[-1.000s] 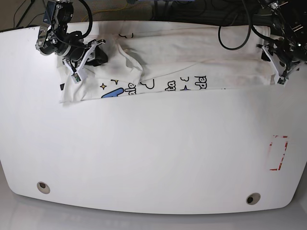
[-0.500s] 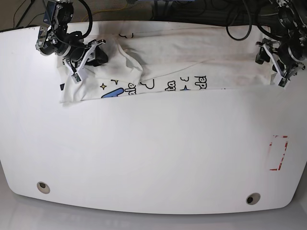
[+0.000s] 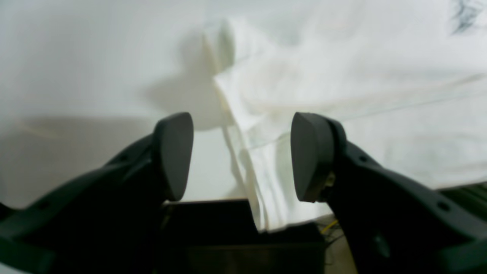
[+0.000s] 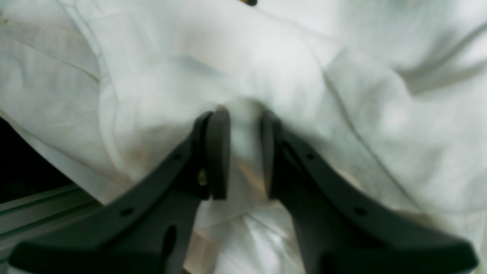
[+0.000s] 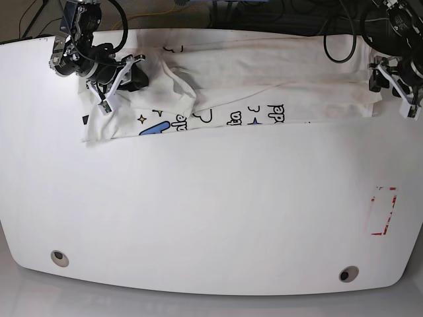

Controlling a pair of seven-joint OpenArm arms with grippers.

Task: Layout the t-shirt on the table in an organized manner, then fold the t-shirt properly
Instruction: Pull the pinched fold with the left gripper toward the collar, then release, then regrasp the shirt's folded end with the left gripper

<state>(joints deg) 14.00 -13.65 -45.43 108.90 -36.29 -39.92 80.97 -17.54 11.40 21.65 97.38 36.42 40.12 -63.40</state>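
The white cotton t-shirt (image 5: 251, 92) with black letters lies along the far side of the glossy white table (image 5: 198, 218). The right gripper (image 4: 245, 148) pinches its cloth. The left gripper (image 3: 241, 156) has its jaws wide apart over the shirt's edge.

black cables (image 5: 264, 16) lie tangled behind the far edge, with a thin yellow cable (image 5: 173, 9) running among them. a strip of brownish floor (image 5: 26, 16) shows at the far left corner, and pale grey floor (image 5: 211, 305) below the near edge.
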